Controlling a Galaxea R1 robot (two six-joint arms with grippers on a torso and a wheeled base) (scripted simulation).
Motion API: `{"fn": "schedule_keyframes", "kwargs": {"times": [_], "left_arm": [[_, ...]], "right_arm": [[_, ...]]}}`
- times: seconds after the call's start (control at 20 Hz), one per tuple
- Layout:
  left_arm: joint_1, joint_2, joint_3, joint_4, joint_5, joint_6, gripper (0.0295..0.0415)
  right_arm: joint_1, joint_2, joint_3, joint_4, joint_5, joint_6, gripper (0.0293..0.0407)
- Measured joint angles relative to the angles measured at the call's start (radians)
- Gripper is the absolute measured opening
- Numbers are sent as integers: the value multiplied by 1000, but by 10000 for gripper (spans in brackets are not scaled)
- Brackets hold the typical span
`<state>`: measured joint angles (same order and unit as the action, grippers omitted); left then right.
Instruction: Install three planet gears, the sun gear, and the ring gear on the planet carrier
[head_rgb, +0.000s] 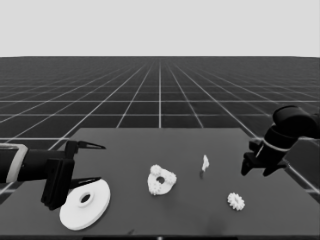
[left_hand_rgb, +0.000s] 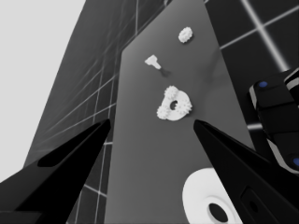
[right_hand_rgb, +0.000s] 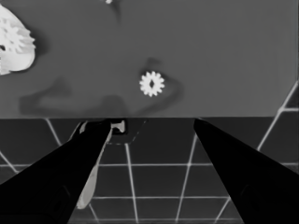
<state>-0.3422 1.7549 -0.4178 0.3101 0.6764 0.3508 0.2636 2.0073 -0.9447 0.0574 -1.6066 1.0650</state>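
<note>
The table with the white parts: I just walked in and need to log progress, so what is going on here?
Three small gears sit on the smaller round part mid-table. A fourth gear lies loose toward the right, with the right gripper hovering open above and beyond it, holding nothing. The left gripper waits open over the table's left end, above the larger round part, which lies flat and is not held. A thin white piece lies behind the middle.

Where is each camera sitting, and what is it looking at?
Head view: high up, looking down across the table; both arms show at its sides.
Left wrist view: on the parked left arm, looking along the table; left gripper open.
Right wrist view: on the right arm, over the table's edge; right gripper open.
All three show the lone gear.
</note>
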Motion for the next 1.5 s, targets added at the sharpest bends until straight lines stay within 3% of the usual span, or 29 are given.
{"fn": "schedule_keyframes", "kwargs": {"times": [0.05, 0.1, 0.15, 0.2, 0.3, 0.55, 0.65, 0.7, 1.05, 1.1, 1.15, 1.2, 1.3, 1.5], "left_arm": [[0, 0, 0, 0, 0, 0, 385], [0, 0, 0, 0, 0, 0, 385], [0, 0, 0, 0, 0, 0, 385], [0, 0, 0, 0, 0, 0, 385], [0, 0, 0, 0, 0, 0, 385], [0, 0, 0, 0, 0, 0, 385], [0, 0, 0, 0, 0, 0, 385], [0, 0, 0, 0, 0, 0, 385], [0, 0, 0, 0, 0, 0, 385], [0, 0, 0, 0, 0, 0, 385], [0, 0, 0, 0, 0, 0, 385], [0, 0, 0, 0, 0, 0, 385], [0, 0, 0, 0, 0, 0, 385], [0, 0, 0, 0, 0, 0, 385]], "right_arm": [[0, -2, -2, 0, 0, -4, 385], [-194, -13, 16, -196, 110, -5, 385], [-347, 5, -19, -315, 177, -9, 385], [-429, 30, -65, -377, 218, -17, 385], [-494, 61, -123, -425, 257, -28, 385], [-521, 78, -156, -445, 278, -35, 385], [-523, 79, -157, -446, 279, -35, 314], [-522, 79, -158, -446, 279, -35, 309], [-522, 80, -158, -446, 279, -35, 309], [-370, 5, -13, -302, 160, -7, 309], [-219, -21, 31, -183, 93, 0, 309], [-125, -22, 31, -106, 55, -1, 309], [-40, -13, 13, -35, 18, -6, 309], [-4, -6, -1, -4, 1, -10, 309]]}}
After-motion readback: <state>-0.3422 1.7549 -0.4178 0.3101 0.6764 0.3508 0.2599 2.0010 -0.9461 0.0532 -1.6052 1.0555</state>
